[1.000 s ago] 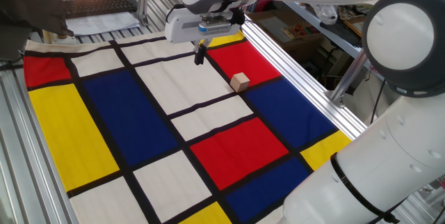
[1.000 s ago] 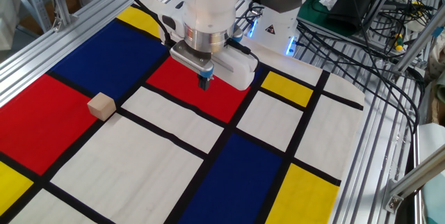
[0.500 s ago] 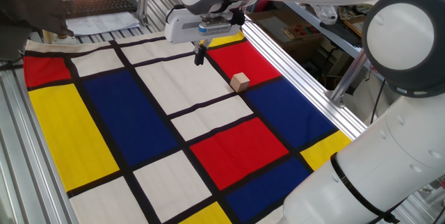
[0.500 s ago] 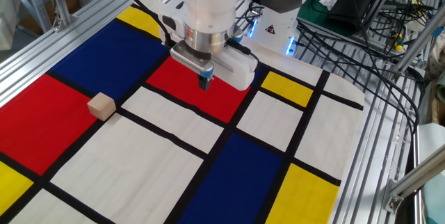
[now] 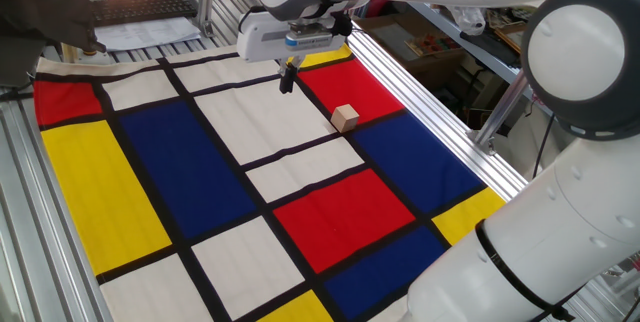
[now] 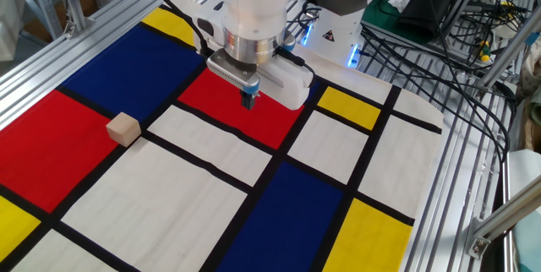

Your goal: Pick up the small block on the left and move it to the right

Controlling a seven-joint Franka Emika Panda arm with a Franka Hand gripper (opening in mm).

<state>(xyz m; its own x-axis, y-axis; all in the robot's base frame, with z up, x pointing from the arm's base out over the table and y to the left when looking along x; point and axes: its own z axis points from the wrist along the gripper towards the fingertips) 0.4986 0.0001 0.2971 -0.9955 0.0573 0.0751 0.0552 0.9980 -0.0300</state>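
Observation:
The small block (image 5: 345, 117) is a plain light-tan wooden cube. It rests on a red patch of the checked cloth, near the patch's edge. In the other fixed view the small block (image 6: 123, 128) lies at the left, on the red patch beside a white one. My gripper (image 5: 287, 80) hangs above the cloth, well apart from the block. In the other fixed view the gripper (image 6: 249, 100) is over a different red patch, to the block's right. Its fingers are together and hold nothing.
The cloth (image 5: 200, 172) has red, blue, yellow and white patches with black lines. Aluminium rails (image 5: 430, 112) border the table. Papers and a keyboard (image 5: 140, 12) lie beyond the far edge. Cables and electronics (image 6: 439, 10) sit past the table's right side.

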